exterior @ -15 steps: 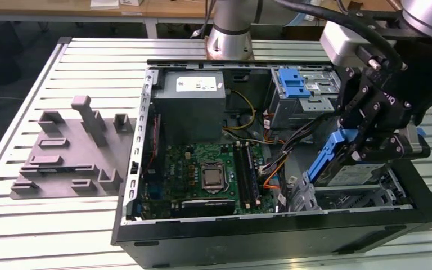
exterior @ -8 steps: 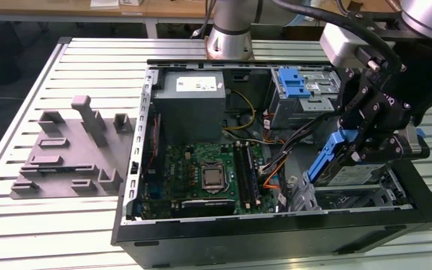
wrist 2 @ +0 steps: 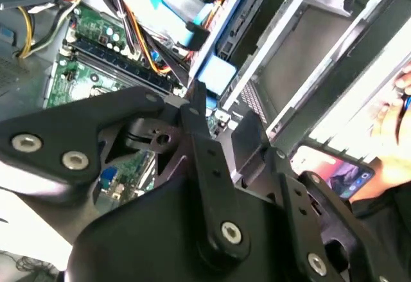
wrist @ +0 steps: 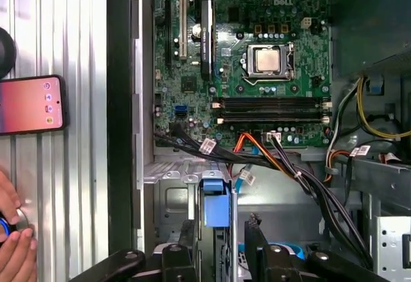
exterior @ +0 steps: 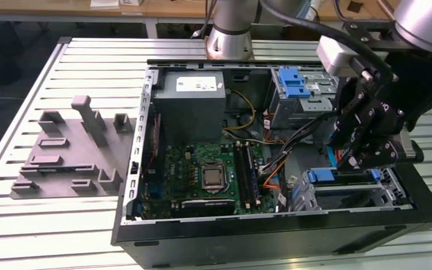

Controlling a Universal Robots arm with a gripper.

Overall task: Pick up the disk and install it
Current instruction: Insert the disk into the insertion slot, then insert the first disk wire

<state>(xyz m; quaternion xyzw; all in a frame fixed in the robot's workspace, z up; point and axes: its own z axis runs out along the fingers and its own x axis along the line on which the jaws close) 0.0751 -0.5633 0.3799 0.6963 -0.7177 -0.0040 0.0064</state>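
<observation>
While the arm is reached down over the open computer case (exterior: 276,236), the gripper (exterior: 360,163) is hung just above the drive cage (exterior: 351,191) at the case's front corner. The disk (wrist: 216,206) is seated in that cage directly beneath the fingers (wrist: 257,243), which are parted and closed on nothing. A phone (wrist: 31,105) is seen beside the case.

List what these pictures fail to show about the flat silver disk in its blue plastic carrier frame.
1. Flat silver disk in its blue plastic carrier frame: in the exterior view the black gripper covers a small part of it, and its label is unseen.
2. How deep it sits in the grey metal drive cage: in the first wrist view the picture's edge cuts this off.
3. Person's hand: in the first wrist view the edge cuts it, and what it touches is unclear.
</observation>
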